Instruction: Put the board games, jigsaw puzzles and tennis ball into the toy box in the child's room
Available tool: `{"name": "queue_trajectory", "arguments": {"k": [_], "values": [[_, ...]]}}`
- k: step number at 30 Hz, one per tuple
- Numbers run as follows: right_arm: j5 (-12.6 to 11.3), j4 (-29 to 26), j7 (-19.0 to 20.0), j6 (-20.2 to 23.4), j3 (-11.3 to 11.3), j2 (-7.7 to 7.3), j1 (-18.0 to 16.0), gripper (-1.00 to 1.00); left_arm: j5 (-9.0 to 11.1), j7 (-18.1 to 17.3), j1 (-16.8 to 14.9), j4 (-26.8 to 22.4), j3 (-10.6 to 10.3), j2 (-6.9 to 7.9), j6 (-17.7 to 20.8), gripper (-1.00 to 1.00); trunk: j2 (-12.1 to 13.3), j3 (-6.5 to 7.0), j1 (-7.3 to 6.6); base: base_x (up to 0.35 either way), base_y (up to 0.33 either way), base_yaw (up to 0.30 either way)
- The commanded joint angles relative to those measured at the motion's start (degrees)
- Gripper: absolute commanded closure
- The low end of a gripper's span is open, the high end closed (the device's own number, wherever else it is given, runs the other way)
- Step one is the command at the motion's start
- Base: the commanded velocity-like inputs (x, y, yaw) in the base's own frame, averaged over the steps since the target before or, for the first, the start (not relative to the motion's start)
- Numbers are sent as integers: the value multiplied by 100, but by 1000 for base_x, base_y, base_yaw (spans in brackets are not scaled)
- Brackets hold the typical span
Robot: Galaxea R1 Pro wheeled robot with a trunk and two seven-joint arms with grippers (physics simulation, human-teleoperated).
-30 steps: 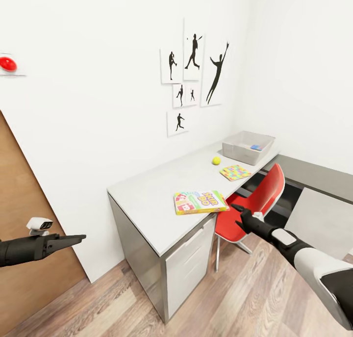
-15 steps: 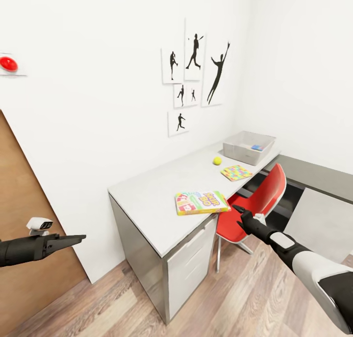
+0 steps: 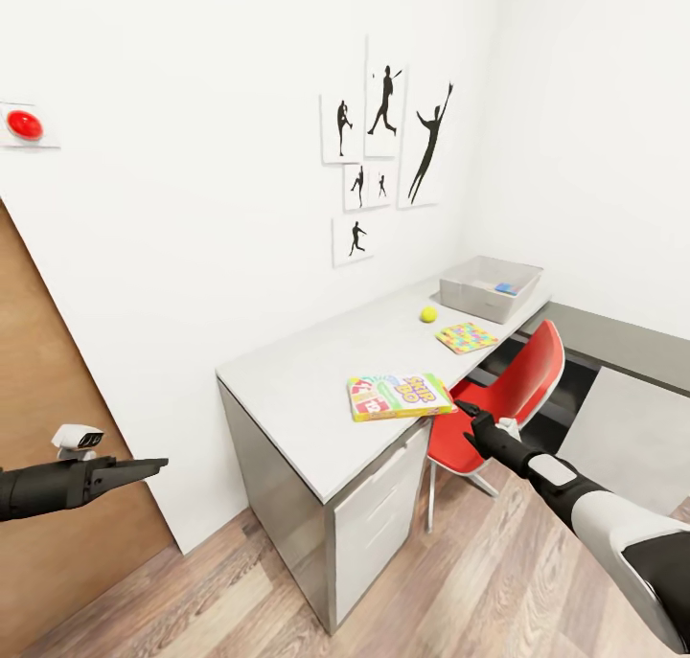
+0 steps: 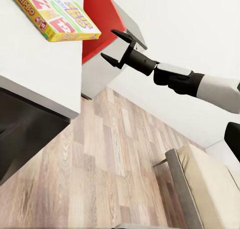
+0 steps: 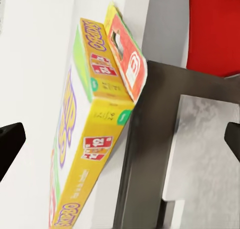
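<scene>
- Farthest left in the head view, the left gripper (image 3: 144, 466) hangs over the floor beside a brown door (image 3: 48, 447); its fingers are spread open and it holds nothing.
- Next comes the table (image 3: 297, 390), a light-grey top with white drawers, standing against a wall with six black silhouette prints (image 3: 388, 155).
- One board game lies on the table: the SKIP-BO box (image 3: 401, 396), flat, at the near edge, one end jutting past that edge in the right wrist view (image 5: 90, 139).
- One tennis ball (image 3: 428, 313) sits farther back, well apart from the SKIP-BO box.
- One jigsaw puzzle (image 3: 466, 337) lies flat just beside the ball, near the table's edge.
- One toy box (image 3: 489, 289) stands at the far end, with a small blue thing (image 3: 505, 289) inside; I cannot tell what it is.
- One red chair (image 3: 503, 390) is tucked under the table.
- Rightmost, the right gripper (image 3: 471, 424) hovers just off the box's jutting end, its fingers spread wide and holding nothing, as the left wrist view (image 4: 116, 48) shows.
</scene>
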Motion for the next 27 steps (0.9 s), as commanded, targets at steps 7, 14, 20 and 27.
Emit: {"name": "queue_trajectory", "arguments": {"k": [7,14,20,27], "values": [[-78,21,12,31,44,-3,-5,-100,-4,-25,-3,0,1,1,61,-100,-3,-6,0,0,60,0],[-81,64,7,34,42,-6,-5,-100,-4,-25,-3,-1,0,1,61,-100,-3,-6,0,0,7,0],[-134,124,19,39,38,-11,-5,-100,-4,-25,-3,-1,0,1,61,-100,-3,-6,0,8,4,0],[-214,133,21,39,41,-11,-5,-100,-4,-25,-3,-1,0,1,61,-100,-3,-6,0,78,44,0]]}}
